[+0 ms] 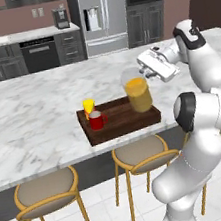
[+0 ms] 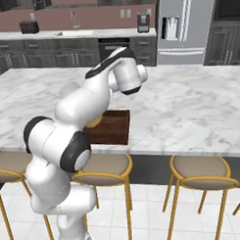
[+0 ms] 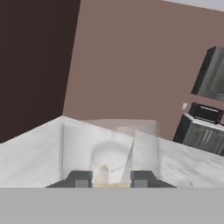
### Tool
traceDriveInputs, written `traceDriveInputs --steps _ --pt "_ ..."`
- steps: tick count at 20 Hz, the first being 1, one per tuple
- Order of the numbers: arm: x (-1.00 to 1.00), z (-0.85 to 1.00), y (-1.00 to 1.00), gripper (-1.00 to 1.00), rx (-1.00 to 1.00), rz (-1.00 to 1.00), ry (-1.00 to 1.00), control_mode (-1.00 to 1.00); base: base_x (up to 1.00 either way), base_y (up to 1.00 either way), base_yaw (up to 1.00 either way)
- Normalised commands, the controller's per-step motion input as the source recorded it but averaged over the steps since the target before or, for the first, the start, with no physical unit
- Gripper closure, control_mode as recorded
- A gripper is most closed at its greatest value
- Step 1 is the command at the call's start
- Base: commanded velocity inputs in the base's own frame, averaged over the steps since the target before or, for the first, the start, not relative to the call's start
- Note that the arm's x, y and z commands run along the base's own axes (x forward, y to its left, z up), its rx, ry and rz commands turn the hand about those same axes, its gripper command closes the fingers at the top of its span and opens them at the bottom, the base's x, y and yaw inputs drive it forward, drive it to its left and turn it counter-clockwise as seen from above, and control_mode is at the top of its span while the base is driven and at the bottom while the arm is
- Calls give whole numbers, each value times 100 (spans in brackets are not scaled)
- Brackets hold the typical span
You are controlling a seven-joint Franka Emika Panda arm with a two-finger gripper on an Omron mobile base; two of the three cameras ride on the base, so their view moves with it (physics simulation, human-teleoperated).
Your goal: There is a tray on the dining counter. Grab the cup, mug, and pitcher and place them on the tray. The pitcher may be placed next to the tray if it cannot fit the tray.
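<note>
We've got the gripper (image 1: 144,68) closed partway on the pitcher (image 1: 138,94) at its rim, pitcher upright, tilted slightly. It sits over the tray's (image 1: 116,128) right end, probably not touching yet; cup (image 1: 88,106) and mug (image 1: 97,120) occupy the left.

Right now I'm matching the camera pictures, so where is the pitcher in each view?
Left base view: pitcher right of centre, above the tray's right end.
Right base view: pitcher's yellow sliver behind the arm, left of centre.
Hand view: clear glass, low centre, beyond the fingertips.
Shared landmark: marble counter.
</note>
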Motion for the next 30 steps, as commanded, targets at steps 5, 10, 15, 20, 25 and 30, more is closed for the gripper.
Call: traceDriveInputs --steps 5,10,15,20,25,30 --pt "31 -12 1 100 17 0 9 -100 0 0 0" --pt "10 -19 0 100 13 1 5 -100 0 0 0" --pt "6 -27 0 100 9 2 1 -100 0 0 0" --pt "18 -19 0 100 7 2 0 -100 0 0 0" --pt "18 -6 -1 100 5 1 0 -100 0 0 0" --pt "8 -1 -12 100 0 0 0 -100 0 0 0"
